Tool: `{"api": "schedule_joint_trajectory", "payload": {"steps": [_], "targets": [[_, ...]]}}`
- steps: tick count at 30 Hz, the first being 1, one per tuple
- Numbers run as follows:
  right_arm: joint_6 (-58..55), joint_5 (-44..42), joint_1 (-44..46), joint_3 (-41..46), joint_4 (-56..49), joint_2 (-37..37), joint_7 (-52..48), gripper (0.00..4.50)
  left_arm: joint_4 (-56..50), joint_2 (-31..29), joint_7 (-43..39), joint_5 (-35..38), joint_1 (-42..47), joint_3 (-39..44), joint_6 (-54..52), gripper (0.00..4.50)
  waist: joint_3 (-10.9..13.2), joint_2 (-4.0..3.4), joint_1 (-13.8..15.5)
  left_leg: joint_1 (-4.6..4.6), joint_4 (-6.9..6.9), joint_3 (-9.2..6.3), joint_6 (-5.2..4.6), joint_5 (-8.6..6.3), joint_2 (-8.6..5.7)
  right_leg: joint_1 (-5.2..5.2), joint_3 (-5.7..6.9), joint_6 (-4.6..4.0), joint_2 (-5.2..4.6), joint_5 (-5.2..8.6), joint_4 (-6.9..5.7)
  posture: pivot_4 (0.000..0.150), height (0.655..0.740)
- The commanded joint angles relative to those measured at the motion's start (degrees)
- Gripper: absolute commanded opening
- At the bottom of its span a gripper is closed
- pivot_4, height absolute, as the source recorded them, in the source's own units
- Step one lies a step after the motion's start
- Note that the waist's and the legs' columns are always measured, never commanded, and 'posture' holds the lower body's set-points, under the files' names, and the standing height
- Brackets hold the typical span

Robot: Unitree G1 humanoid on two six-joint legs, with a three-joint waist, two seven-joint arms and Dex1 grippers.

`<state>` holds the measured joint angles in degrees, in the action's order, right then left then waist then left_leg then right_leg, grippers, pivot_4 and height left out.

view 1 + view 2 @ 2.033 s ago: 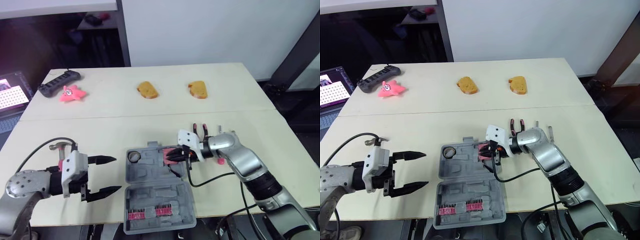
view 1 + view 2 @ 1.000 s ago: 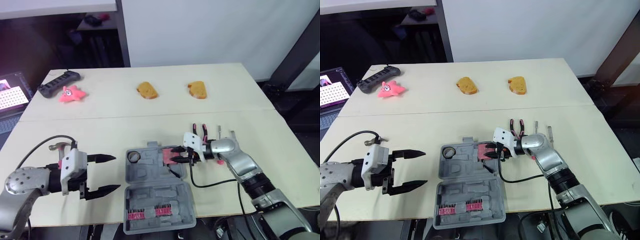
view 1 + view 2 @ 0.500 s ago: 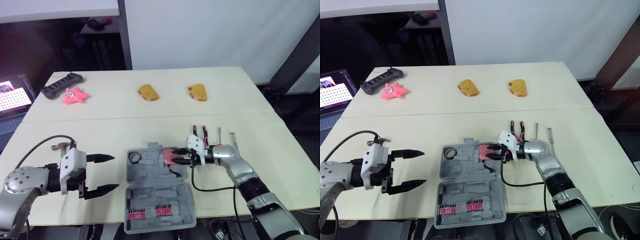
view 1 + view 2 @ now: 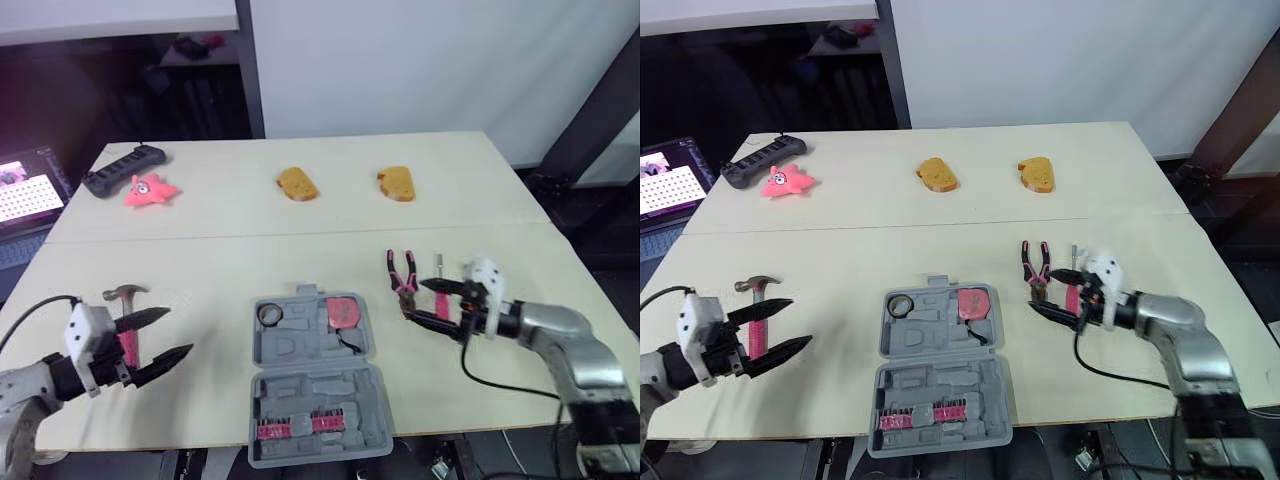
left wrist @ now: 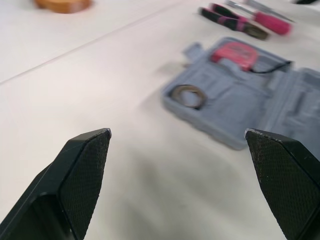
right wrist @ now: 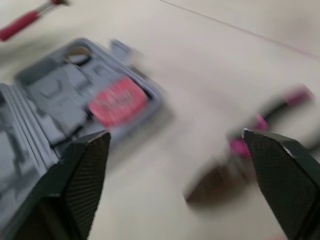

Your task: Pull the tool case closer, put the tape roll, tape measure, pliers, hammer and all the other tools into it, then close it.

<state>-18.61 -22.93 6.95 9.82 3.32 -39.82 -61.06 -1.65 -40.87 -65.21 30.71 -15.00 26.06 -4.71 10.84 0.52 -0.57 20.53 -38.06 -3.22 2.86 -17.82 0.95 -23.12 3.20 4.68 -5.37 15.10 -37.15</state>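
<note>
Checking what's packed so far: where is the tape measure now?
In the left eye view, the tape measure lies in the far half of the open case, right of the tape roll and left of the pliers.

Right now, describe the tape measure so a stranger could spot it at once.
Find the open grey tool case at the near edge of the table. In its far half, on the robot's right, lies the tape measure: a squarish pink-red block, unlike the dark ring of the tape roll beside it.

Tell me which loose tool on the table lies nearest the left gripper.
The hammer, right by the left gripper; the pliers and screwdriver lie across the tool case, by the right gripper.
</note>
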Motion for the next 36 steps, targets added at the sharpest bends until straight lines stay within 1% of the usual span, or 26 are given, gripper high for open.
{"api": "schedule_joint_trajectory", "payload": {"steps": [1,5,9,13,19,23,25,27,31,36], "targets": [[5.5,-1.9,-6.9,10.5,-0.6,-1.3,1.8,4.47,3.3,1.9,2.6,2.0,-2.3,6.4,1.6,4.50,0.0,0.00,0.0,0.00,0.00,0.01,0.00,0.00,0.00,0.00,0.00,0.00,0.00,0.00,0.01,0.150,0.7400],[12.1,-1.7,-14.5,18.5,2.6,-0.4,3.7,4.47,8.9,3.8,4.7,2.0,-4.5,10.6,3.5,4.50,0.0,0.02,-0.1,-0.01,0.00,0.05,-0.06,-0.04,0.00,0.01,-0.01,0.02,-0.01,0.01,0.05,0.150,0.7400],[17.5,-1.6,-18.2,22.3,7.1,1.0,5.4,4.47,13.5,4.6,5.3,2.1,-5.2,13.0,5.3,4.50,0.0,0.05,-0.1,-0.06,0.00,0.06,-0.06,-0.04,0.01,0.04,-0.01,-0.18,-0.01,0.12,0.06,0.150,0.7400],[18.8,-2.4,-18.2,22.8,8.2,2.0,6.7,4.47,14.1,5.2,5.2,2.5,-5.2,13.3,6.0,4.50,0.0,0.04,-0.1,-0.07,0.00,0.06,-0.06,-0.04,0.01,0.04,-0.03,-0.18,0.00,0.13,0.05,0.150,0.7400],[15.2,-4.1,-14.7,20.9,4.4,1.9,8.3,4.47,11.5,5.5,5.9,3.0,-5.3,12.7,5.7,4.50,0.0,0.04,-0.2,-0.07,0.00,0.06,-0.06,-0.04,0.02,0.04,-0.06,-0.18,0.00,0.12,0.05,0.150,0.7400],[6.9,-7.8,-10.6,18.2,-1.8,0.1,7.9,4.47,5.6,5.6,7.9,3.9,-6.0,12.0,3.1,4.50,0.0,0.02,-0.1,-0.06,0.00,0.05,-0.06,-0.04,0.02,0.04,-0.06,-0.16,-0.01,0.11,0.04,0.150,0.7400],[-3.5,-12.0,-5.7,12.3,-8.8,-3.5,5.5,4.47,-1.0,6.5,10.8,4.8,-6.1,11.0,0.6,4.50,0.0,-0.03,-0.2,-0.05,0.00,0.06,-0.06,-0.04,0.02,0.04,-0.07,-0.14,-0.02,0.10,0.05,0.150,0.7400],[-9.6,-14.1,-2.5,8.3,-12.8,-6.0,4.0,4.47,-5.4,7.3,13.2,5.5,-6.1,10.5,-1.3,4.50,0.0,-0.05,-0.2,-0.07,0.00,0.12,-0.06,-0.04,0.02,0.01,-0.15,-0.14,-0.04,0.09,0.04,0.150,0.7400],[-17.4,-15.2,7.9,-1.2,-17.4,-8.7,1.1,4.47,-13.8,8.9,24.0,5.0,-5.5,8.6,-9.6,4.50,0.0,0.00,0.1,-0.02,0.01,-0.03,-0.06,-0.04,0.06,0.01,-0.07,-0.05,0.05,0.05,0.04,0.150,0.7400],[-22.4,-16.3,20.3,-8.4,-19.6,-8.6,-2.7,4.47,-24.5,13.8,35.5,3.1,-7.0,7.1,-13.8,4.50,0.0,0.05,0.0,0.06,-0.02,0.06,-0.06,-0.04,0.01,-0.03,-0.10,-0.01,-0.01,0.03,0.10,0.150,0.7400]]}}
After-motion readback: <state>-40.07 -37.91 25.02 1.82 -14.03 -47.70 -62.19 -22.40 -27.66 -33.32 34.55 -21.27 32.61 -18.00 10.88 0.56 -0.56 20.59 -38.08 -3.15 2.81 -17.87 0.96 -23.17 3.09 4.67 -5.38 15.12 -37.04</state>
